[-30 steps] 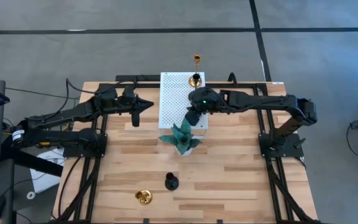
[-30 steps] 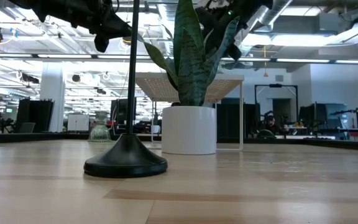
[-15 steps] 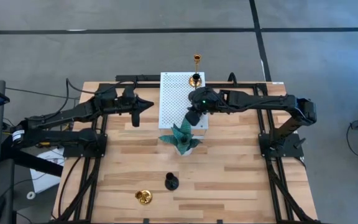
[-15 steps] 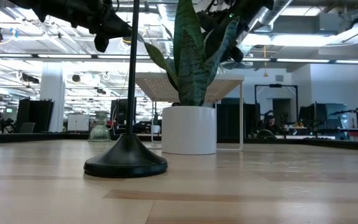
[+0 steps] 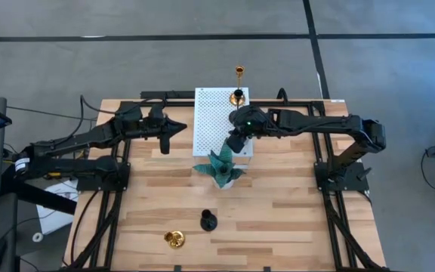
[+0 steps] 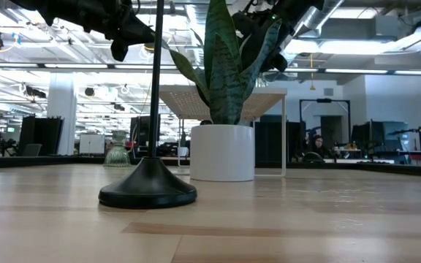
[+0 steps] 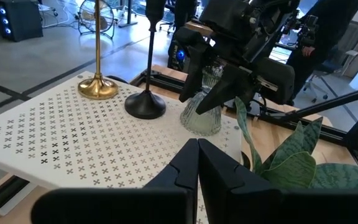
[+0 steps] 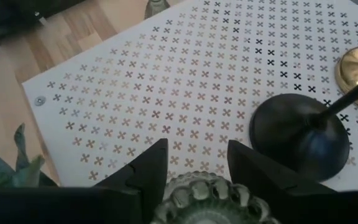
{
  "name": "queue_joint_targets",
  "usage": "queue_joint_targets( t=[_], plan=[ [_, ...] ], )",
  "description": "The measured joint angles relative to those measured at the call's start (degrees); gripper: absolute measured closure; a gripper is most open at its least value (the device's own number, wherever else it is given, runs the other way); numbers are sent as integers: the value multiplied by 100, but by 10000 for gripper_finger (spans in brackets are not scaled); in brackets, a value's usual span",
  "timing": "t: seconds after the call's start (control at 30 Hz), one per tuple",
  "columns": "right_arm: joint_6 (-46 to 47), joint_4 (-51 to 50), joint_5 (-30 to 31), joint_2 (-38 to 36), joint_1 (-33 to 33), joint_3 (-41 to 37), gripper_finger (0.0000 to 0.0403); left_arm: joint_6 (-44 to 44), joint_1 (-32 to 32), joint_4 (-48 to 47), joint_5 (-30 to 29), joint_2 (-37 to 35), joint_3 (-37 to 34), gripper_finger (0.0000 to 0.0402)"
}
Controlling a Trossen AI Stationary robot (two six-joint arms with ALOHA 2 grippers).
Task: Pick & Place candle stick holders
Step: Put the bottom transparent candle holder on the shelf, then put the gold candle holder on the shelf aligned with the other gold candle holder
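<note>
A squat grey-green bell-shaped holder (image 7: 202, 109) is sitting on the white perforated board (image 7: 55, 146), at the board's 5 o'clock corner. The right gripper (image 8: 191, 167) is poised over it with its fingers (image 7: 224, 93) apart, straddling its ribbed rim; whether they are touching it I cannot tell. This looks to me like the setting-down step. Next the gripper would be backing away to the right, clear of the black holder (image 7: 146, 102) and gold stemmed holder (image 7: 97, 87) at 12 o'clock. A teal plant ornament (image 5: 221, 166) is standing just past the board at 6. Another black holder (image 5: 208, 221) and gold holder (image 5: 174, 239) are waiting near the table's 6 o'clock edge. The left gripper (image 7: 197, 163), fingers together, is hanging at the board's 9 o'clock side.
</note>
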Motion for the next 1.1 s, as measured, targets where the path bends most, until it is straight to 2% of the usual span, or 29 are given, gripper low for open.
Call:
queue_joint_targets(
  t=[0.2,0.4,0.77,0.9,1.1],
  plan=[
    [-12,-8,-61,-72,9,4,187,0,0,0,-1,0,0,392],
    [-11,-112,-438,-265,6,-2,139,0,0,0,1,0,0,392],
    [7,-389,-838,-1266,58,-2,132,0,-2,0,-1,0,0,392],
    [219,-356,-1192,-1776,148,-2,132,0,0,0,-1,0,0,392],
    [247,-352,-2035,-2431,393,-2,132,-2,0,0,-1,0,0,392]
  ],
)
